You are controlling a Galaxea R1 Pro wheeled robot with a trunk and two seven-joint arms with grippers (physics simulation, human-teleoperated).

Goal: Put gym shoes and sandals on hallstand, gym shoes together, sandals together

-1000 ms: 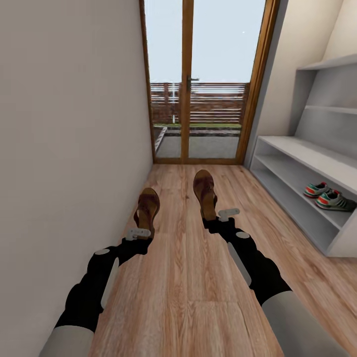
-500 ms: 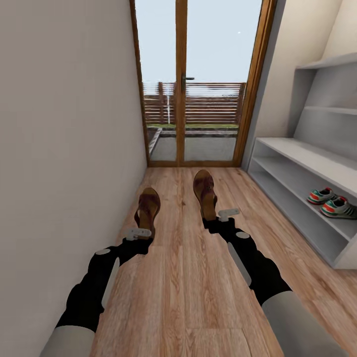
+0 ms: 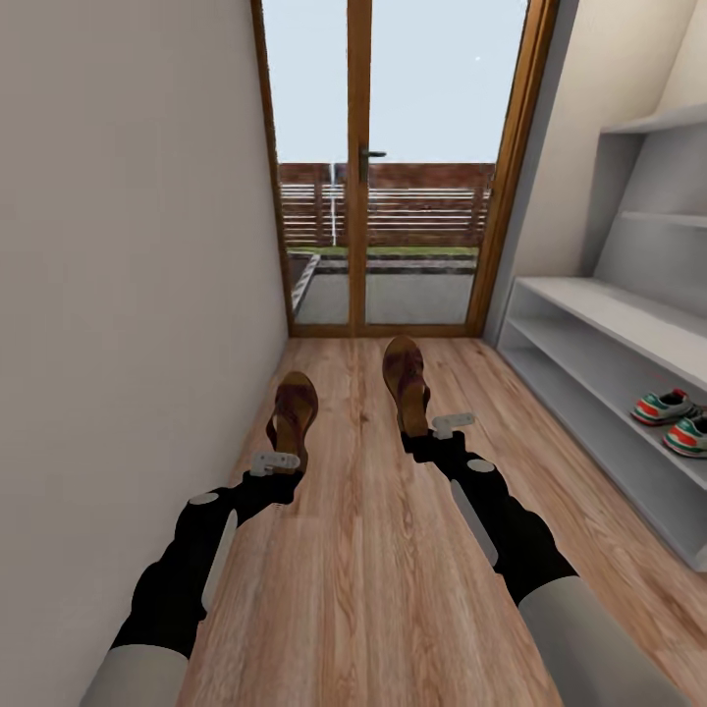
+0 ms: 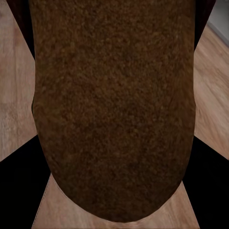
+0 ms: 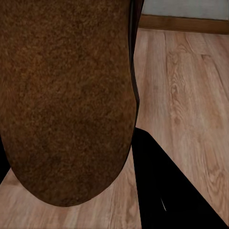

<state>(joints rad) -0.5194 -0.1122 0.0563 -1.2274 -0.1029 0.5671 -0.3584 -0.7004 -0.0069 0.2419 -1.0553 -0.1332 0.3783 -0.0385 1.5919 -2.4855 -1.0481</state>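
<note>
The whole head view has moved toward the door over the last second: the hallstand (image 3: 589, 314) and the gym shoes (image 3: 678, 417) on its lower shelf have slid toward the right edge, so the camera moved forward, not the things. Each sandal keeps its place against its arm. The left pincer (image 3: 274, 460) grips the left sandal (image 3: 292, 417); the right pincer (image 3: 450, 424) grips the right sandal (image 3: 405, 381) (heels clamped, soles toward the wrist cameras). Both ride clear of the floor (image 3: 373, 570); racking them remains.
</note>
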